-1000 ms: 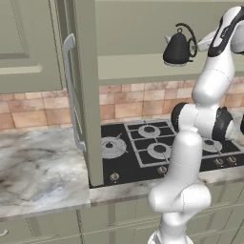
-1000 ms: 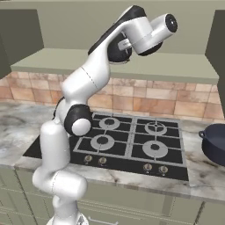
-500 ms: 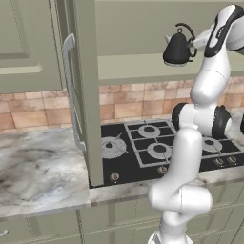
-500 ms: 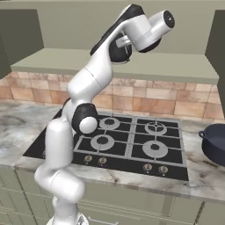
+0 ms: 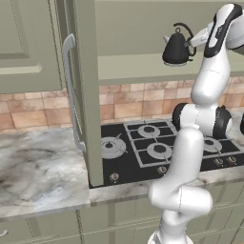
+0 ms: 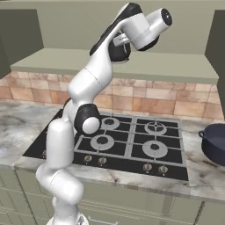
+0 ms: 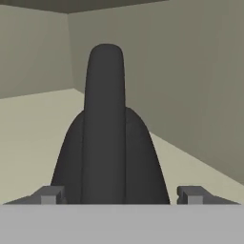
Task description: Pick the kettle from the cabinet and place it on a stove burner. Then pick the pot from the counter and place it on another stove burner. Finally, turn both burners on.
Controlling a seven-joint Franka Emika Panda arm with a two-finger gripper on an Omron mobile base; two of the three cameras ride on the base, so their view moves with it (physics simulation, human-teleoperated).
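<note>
Open cabinet [image 5: 86, 86] across the top of the left base view, pale olive-green, door swung out toward the camera with its long grey bar handle [image 5: 70, 90] on the near face. Below it, grey-and-white marbled counter [image 5: 38, 171] running left of the black cooktop [image 6: 132, 145], brick-pattern tiles behind. On the cooktop, five burners, the wide silvery stove burner [image 5: 112, 146] at the near-left corner in the left base view, just beside the door's lower edge. Dark navy pot [image 6: 214, 143] on the counter at the right edge of the right base view, well apart from the burners (only partly in frame). Small, nearly black kettle [image 5: 177, 45] upright on the cabinet shelf, arched loop handle up, spout to the left. Gripper [image 7: 119, 195] level with the kettle, right against it from the right; in the hand view, fingers [image 7: 50, 195] spread wide on either side of the kettle's body and handle, not visibly pressing on it.
</note>
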